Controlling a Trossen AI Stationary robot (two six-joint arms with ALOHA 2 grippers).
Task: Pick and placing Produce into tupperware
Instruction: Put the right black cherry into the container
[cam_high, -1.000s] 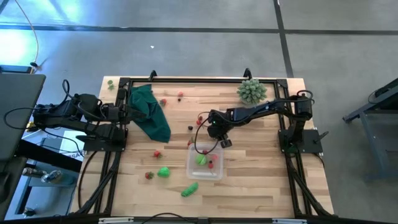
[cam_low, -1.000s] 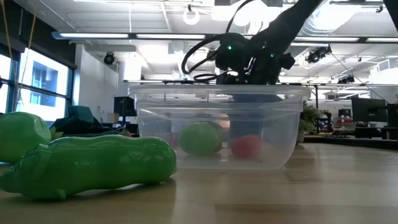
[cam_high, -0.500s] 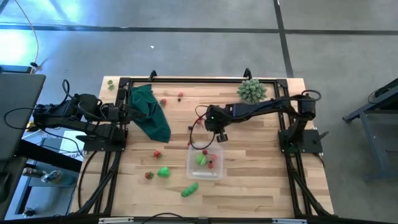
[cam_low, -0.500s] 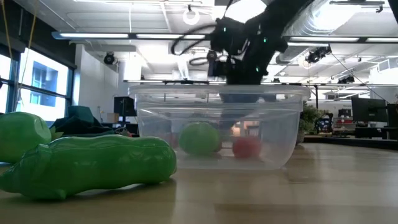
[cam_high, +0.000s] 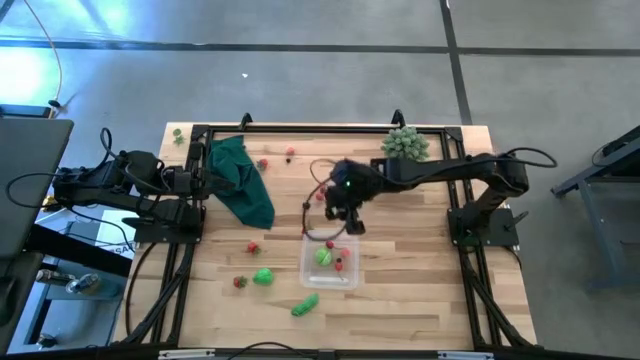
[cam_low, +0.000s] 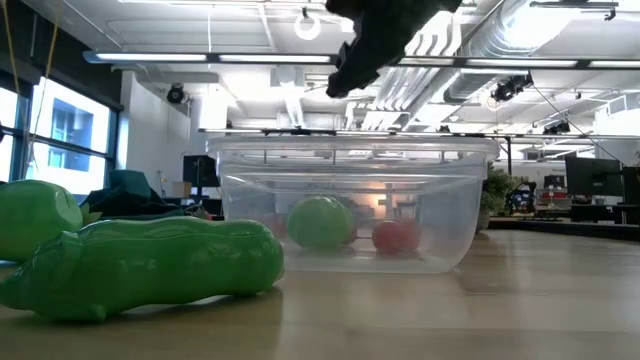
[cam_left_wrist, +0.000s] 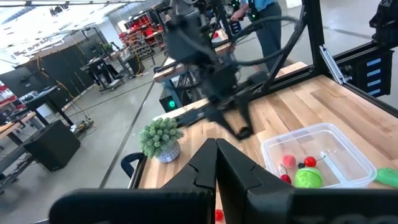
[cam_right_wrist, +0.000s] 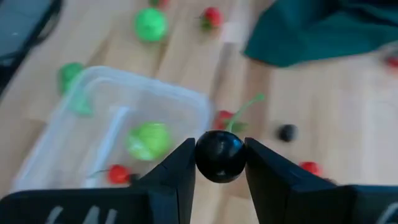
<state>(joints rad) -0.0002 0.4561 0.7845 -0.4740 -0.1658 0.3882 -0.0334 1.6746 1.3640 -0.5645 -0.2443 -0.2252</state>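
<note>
The right claw (cam_right_wrist: 219, 163) has lifted away from the tupperware (cam_high: 330, 262), gripping a dark berry (cam_right_wrist: 219, 154).

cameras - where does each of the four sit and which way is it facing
High view: overhead, straight down on the table; both arms show, right gripper near the tupperware, left arm parked by the dark green cloth.
Low view: table height, level through the tupperware; right arm overhead.
Left wrist view: across the table at the right arm; own left gripper in front.
Right wrist view: down past its fingers, clamped on a dark berry.
All four show the tupperware and its green piece.
</note>
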